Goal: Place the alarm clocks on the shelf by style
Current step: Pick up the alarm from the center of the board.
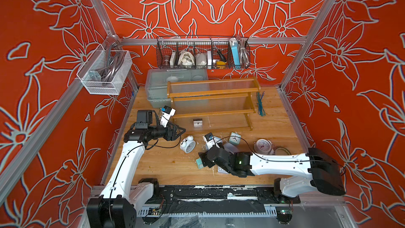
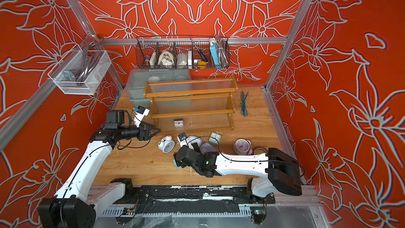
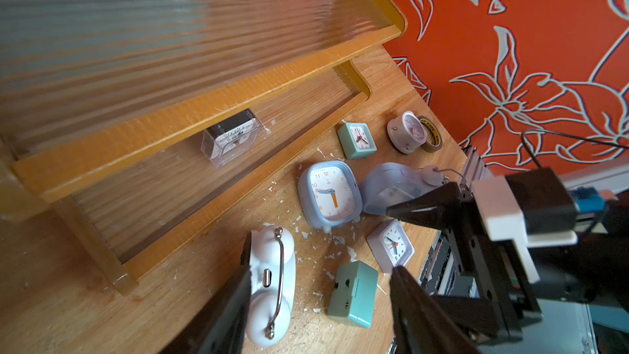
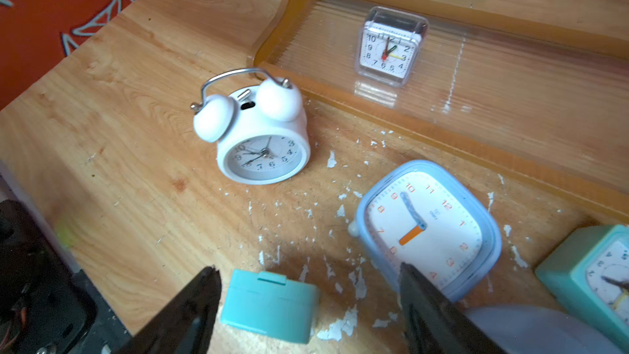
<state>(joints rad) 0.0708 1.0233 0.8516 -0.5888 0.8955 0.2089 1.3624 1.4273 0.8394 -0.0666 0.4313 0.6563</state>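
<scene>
- Step in hand, I'd say: picking up the next tiny square one. The right gripper [image 4: 308,272] hangs over the teal clock [image 4: 269,304], which lies face down. The jaws are wide, one on each side of it, and nothing is held.
- From that clock, the shelf [image 1: 214,92] is at 12 o'clock. Its only tenant is a clear-cased square clock [image 4: 388,49] on the bottom tier, so the job has barely started.
- Next move, my guess: drop lower, pinch the teal body across its flat sides, then carry it toward 12 and stand it beside its clear cousin.
- The pale-blue clock [image 4: 429,229] sits close at 2 o'clock, so the descent wants care.
- The left gripper [image 3: 321,267] is half-spread and empty. It's by the twin-bell clock [image 3: 272,284], at 11 o'clock of the teal one. Can't tell if a finger brushes it.
</scene>
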